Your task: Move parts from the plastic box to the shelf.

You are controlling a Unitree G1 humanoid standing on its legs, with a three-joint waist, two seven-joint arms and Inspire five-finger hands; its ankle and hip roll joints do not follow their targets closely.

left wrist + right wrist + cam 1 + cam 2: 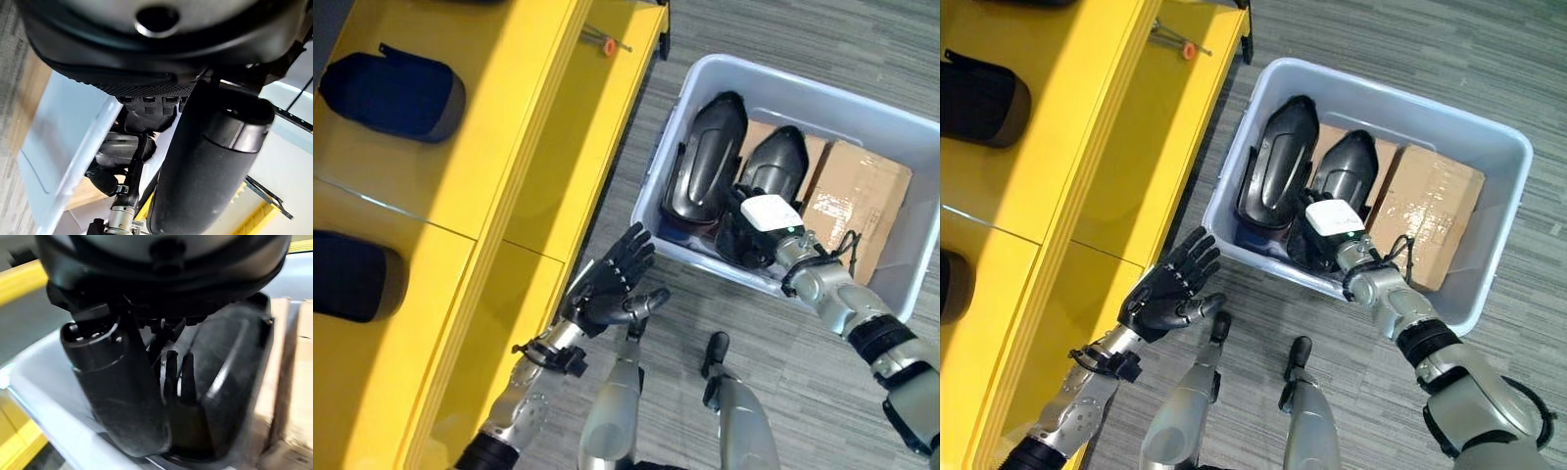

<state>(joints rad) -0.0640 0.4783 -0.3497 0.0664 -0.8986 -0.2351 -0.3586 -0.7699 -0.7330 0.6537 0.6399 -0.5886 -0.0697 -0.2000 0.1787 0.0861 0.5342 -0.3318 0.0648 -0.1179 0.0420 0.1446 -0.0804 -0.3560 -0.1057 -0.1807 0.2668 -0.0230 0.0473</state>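
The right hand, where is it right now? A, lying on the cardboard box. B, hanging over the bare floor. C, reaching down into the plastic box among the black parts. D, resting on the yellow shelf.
C: the right hand is down inside the plastic box, against the black parts, while the left hand hovers open outside it.

Grey striped carpet floor (783, 39) from twelve round to six o'clock; yellow unit (509, 176) from seven to eleven o'clock, glossy, catching light, with a small orange-tipped tool (607, 44) lying near twelve
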